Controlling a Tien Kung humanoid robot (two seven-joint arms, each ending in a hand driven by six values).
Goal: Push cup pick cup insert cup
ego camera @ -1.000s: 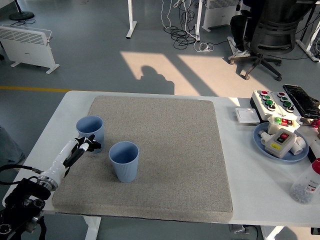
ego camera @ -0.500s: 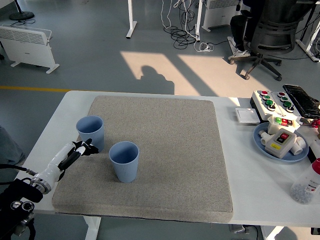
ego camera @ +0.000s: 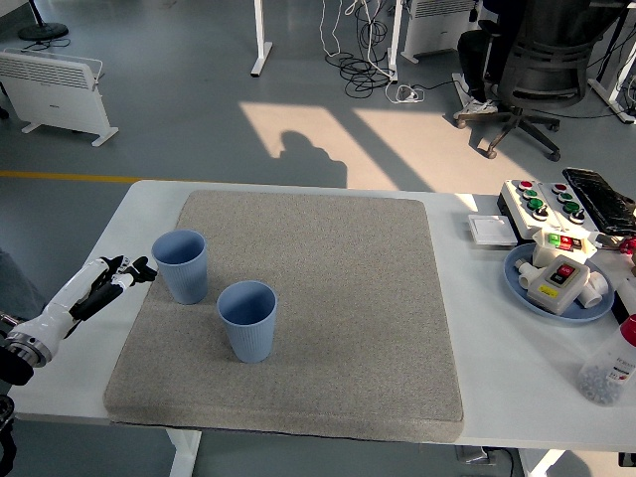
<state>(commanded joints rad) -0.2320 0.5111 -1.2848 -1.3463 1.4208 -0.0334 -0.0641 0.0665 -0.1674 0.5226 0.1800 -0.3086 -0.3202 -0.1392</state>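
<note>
Two light blue cups stand upright on the grey mat (ego camera: 328,298). One cup (ego camera: 181,264) is near the mat's left edge, the other cup (ego camera: 246,319) stands a little right and nearer to me. My left hand (ego camera: 121,272) reaches in from the left edge, its fingers stretched out toward the left cup and holding nothing. Its fingertips end just left of that cup, over the mat's border. My right arm does not show.
At the right side of the white table (ego camera: 497,338) lie a blue plate (ego camera: 527,288) with a switch box, a button box (ego camera: 542,204), a small white tray (ego camera: 491,230) and a clear bottle (ego camera: 611,368). An office chair (ego camera: 532,60) stands beyond the table.
My left arm has pulled back to the left and away from between the cups; its hand now sits left of the left cup. Both cups stand where they were.
</note>
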